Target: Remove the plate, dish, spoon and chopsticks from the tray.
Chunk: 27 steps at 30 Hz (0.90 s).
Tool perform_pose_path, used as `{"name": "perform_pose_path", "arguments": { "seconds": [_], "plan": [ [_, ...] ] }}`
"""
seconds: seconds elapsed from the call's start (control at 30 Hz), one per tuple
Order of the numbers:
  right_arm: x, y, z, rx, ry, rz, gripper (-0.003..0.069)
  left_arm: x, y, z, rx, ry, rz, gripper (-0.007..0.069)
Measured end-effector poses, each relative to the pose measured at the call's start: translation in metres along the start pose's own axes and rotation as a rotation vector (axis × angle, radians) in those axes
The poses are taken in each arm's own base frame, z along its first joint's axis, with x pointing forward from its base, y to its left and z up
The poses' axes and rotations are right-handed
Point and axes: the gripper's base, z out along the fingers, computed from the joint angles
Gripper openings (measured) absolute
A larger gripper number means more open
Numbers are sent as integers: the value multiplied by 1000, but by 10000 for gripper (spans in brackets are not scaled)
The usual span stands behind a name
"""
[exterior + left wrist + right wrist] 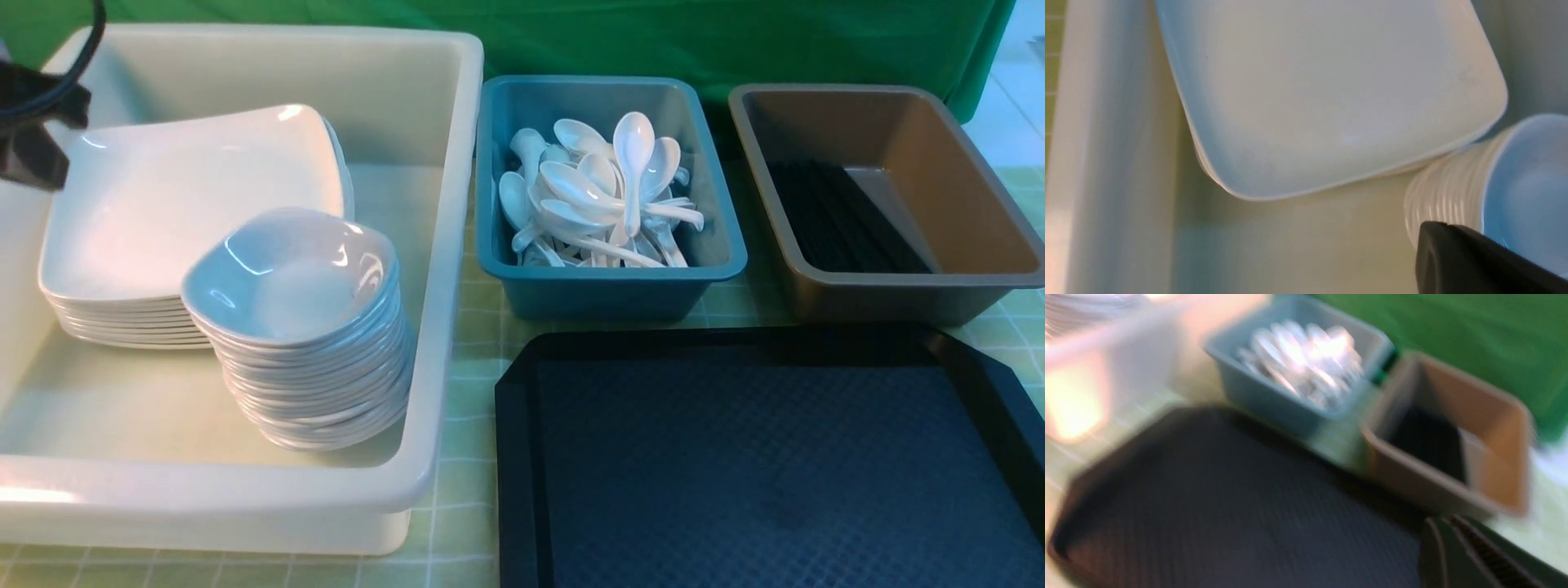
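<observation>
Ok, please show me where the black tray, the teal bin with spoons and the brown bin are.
black tray (767,465), front view, on its bare textured floor.
teal bin (604,298), front view, on its near outer wall.
brown bin (955,180), front view, on its inner right wall.

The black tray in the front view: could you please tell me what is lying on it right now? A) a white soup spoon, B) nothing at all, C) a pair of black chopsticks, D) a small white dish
B: the tray shows only its bare diamond-textured surface, while the spoons lie in the teal bin, the chopsticks in the brown bin, and the plates and dishes are stacked in the white tub.
</observation>
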Motion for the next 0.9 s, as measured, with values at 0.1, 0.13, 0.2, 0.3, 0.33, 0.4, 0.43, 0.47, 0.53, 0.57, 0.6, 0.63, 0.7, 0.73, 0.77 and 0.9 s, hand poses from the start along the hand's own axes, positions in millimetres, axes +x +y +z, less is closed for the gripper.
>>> {"name": "perform_pose_path", "arguments": {
  "seconds": [0.1,0.13,0.2,0.3,0.33,0.4,0.43,0.47,0.53,0.57,0.6,0.63,0.7,0.73,0.77,0.9],
  "plan": [
    [9,14,21,-64,-116,12,-1,16,-5,-10,10,5,-2,-18],
    [11,18,26,-83,-150,13,-1,20,-6,-13,12,2,-1,-18],
    [15,23,32,-110,-195,16,1,26,-8,-20,12,-9,2,-18],
    [16,25,33,-119,-214,14,5,28,-9,-25,13,-21,2,-18],
    [16,26,33,-122,-223,14,8,28,-10,-26,21,-28,-3,-18],
    [15,26,33,-124,-231,15,14,28,-12,-27,39,-34,-13,-18],
    [15,26,33,-124,-231,15,14,28,-12,-27,41,-35,-14,-18],
    [15,26,33,-124,-232,15,16,28,-13,-27,53,-37,-22,-18],
    [15,26,33,-124,-232,15,20,27,-16,-27,87,-45,-43,-18],
    [15,26,33,-125,-232,15,23,26,-17,-27,101,-48,-51,-18],
    [15,26,33,-125,-234,15,28,26,-19,-27,123,-53,-64,-18],
    [15,26,33,-125,-234,16,29,26,-20,-27,126,-54,-66,-18],
    [15,26,33,-125,-234,16,38,25,-22,-28,154,-58,-82,-18],
    [15,26,33,-125,-234,16,43,25,-23,-28,159,-56,-85,-18],
    [15,26,33,-125,-234,16,46,25,-23,-28,164,-54,-87,-18],
    [16,26,34,-126,-230,16,60,26,-24,-28,172,-49,-127,-18]
  ]
}}
